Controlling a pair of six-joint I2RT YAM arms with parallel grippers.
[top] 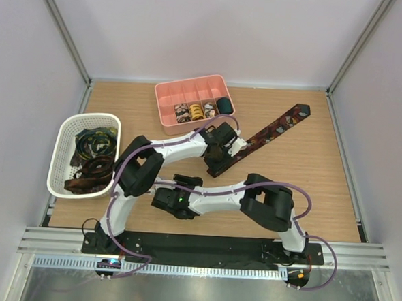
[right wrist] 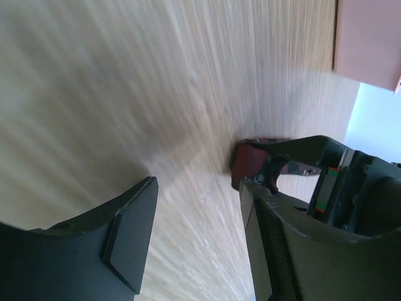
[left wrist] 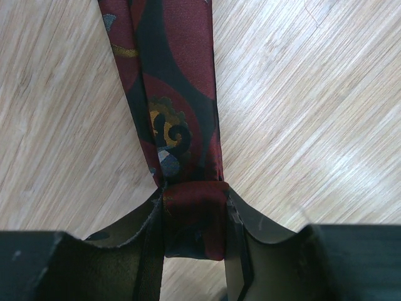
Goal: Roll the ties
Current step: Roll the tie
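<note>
A dark red tie (top: 274, 131) with a dark print lies diagonally across the wooden table. My left gripper (top: 219, 157) is at its near end. In the left wrist view that gripper (left wrist: 194, 219) is shut on the tie's folded-over end (left wrist: 194, 216), and the rest of the strip (left wrist: 175, 94) runs away flat over the wood. My right gripper (top: 185, 182) sits to the left of and nearer than that spot. In its own wrist view it (right wrist: 197, 207) stands open over bare wood, with the red tie end (right wrist: 249, 162) just beyond its right finger. More ties lie tangled in the white basket (top: 63, 142), and small coils fill the front row of the pink tray (top: 164, 97).
The pink divided tray stands at the back centre, close behind the left gripper, and its corner (right wrist: 369, 37) shows in the right wrist view. The white mesh basket is at the left edge. Both arms cross over the table's near middle.
</note>
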